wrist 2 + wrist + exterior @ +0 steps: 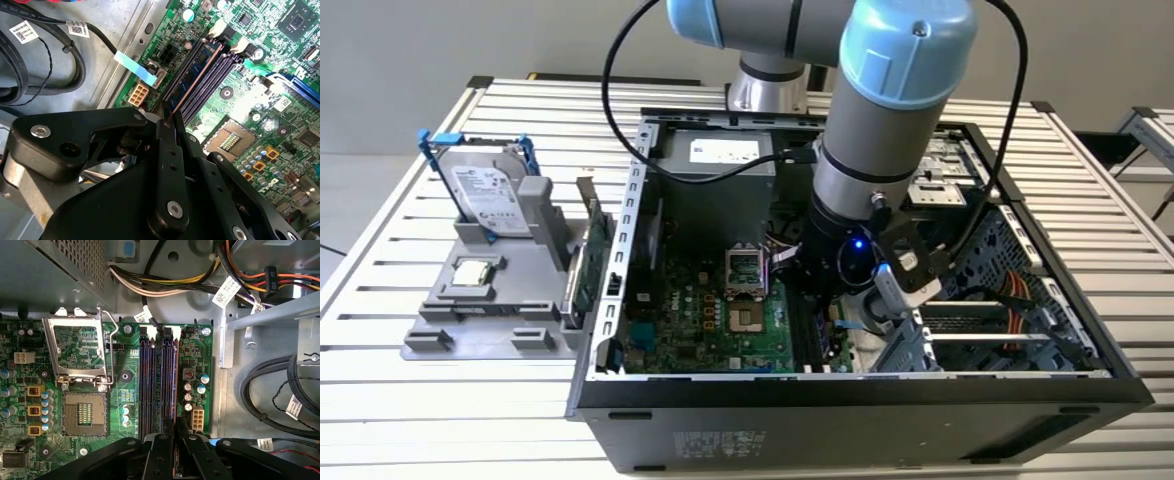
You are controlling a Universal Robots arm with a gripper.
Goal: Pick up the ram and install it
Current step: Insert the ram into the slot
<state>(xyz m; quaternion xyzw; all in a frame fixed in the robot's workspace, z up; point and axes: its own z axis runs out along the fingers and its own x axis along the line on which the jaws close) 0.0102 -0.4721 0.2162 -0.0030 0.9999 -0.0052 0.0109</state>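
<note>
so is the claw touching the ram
Touching: in the second wrist view the claw fingers pinch the ram's near end as it stands edge-on in the slot.

Matt black plastic tool [169, 117], glossy ram [197, 75]

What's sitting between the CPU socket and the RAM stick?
In the first wrist view, empty memory slots lie between the CPU socket and the ram.

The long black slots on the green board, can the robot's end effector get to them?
Probably yes. The end effector is right over the slots, pinching the ram lined up along one. The cables lie off to the side, so nothing seems to block it.
</note>
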